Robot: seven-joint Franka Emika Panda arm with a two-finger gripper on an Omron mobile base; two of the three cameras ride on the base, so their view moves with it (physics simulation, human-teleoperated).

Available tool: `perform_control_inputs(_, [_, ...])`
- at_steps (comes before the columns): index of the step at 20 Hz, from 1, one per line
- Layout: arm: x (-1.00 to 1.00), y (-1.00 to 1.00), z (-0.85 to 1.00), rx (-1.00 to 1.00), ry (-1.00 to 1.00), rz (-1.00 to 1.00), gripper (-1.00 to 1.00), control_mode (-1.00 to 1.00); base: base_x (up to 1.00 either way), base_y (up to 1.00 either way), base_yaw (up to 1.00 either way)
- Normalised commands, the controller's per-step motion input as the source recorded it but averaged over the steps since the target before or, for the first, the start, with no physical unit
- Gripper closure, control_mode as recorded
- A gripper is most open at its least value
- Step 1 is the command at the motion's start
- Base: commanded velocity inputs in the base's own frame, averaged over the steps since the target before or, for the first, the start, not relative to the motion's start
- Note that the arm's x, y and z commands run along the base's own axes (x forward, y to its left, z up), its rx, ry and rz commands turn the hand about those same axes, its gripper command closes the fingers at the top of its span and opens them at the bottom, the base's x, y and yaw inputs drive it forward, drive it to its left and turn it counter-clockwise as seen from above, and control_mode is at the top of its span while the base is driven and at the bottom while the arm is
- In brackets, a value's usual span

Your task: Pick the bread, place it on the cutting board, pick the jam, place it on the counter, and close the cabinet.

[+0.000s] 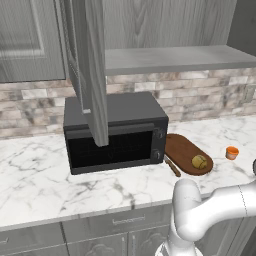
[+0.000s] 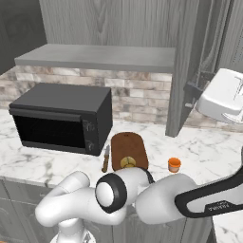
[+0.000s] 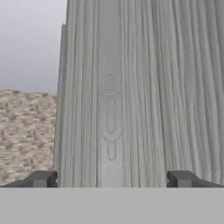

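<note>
The pincer [image 3: 112,179] is up at the right-hand cabinet door [image 3: 131,87], its two dark tips spread wide apart with nothing between them, the grey wood grain of the door standing close in front. I cannot tell whether the tips touch the door.

Near the front, on the bench [image 1: 40,175], the bread [image 1: 199,161] sits on the near end of the cutting board [image 1: 182,147], so that step looks done. A knife [image 1: 172,166] lies on the marble just beside the board's left edge. The jam [image 1: 232,152] stands upright on the marble a little to the right of the board, apart from it, so that step looks done as well.

Further back and to the left of the board sits the black microwave [image 1: 115,132], with the brick backsplash [image 1: 30,107] on the wall behind it.

Above, the cabinet [image 1: 175,57] is open: the left door [image 1: 92,70] swings out toward the room over the microwave, the right one hangs out at the far right, and the grey shelf looks bare. By my reckoning only the closing is left, and both doors need pushing shut.
</note>
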Motion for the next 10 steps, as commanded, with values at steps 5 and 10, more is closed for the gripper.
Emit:
perform_control_inputs(5, [0.09,0.27,0.0,0.0,0.0,0.0,-1.0,-1.0,0.0,0.0,0.0])
perform_control_inputs(10, [0.04,0.24,0.0,0.0,0.0,0.0,-1.0,-1.0,0.0,0.0,0.0])
